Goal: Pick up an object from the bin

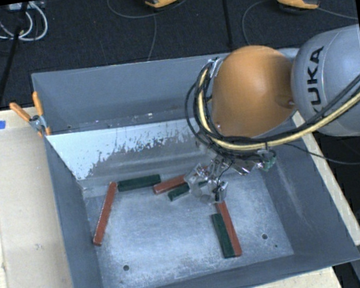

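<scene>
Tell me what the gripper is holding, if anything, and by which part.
Cannot tell: the gripper sits low beside a short dark green flat stick, no grasp visible.

Arm (334, 92) outstretched, pincer (212, 186) downward.

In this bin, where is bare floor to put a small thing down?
The widest bare bin floor lies lower left, between the long brown stick and the green and red pair. A smaller patch lies right of that pair. It is crowded at the middle back, where short sticks lie beside the pincer.
</scene>
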`<state>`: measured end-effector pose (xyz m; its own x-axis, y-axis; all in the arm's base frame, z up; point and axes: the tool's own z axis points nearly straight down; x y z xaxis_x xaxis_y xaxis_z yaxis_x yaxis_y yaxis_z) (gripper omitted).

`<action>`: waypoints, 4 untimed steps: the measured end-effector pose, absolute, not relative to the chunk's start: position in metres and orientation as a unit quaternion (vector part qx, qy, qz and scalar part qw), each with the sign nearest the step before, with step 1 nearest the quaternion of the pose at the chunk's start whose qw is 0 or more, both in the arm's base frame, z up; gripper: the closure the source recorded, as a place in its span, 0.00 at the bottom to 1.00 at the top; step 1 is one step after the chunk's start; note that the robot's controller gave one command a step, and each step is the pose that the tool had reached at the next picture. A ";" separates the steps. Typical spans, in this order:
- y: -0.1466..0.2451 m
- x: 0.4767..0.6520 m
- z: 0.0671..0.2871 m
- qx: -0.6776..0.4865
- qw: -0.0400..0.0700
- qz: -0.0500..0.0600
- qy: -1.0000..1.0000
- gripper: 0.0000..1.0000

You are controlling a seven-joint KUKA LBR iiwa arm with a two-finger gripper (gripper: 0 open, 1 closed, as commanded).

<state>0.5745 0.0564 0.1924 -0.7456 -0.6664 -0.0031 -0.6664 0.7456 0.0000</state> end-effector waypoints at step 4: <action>0.046 0.591 0.088 -0.496 -0.001 0.001 0.868 0.00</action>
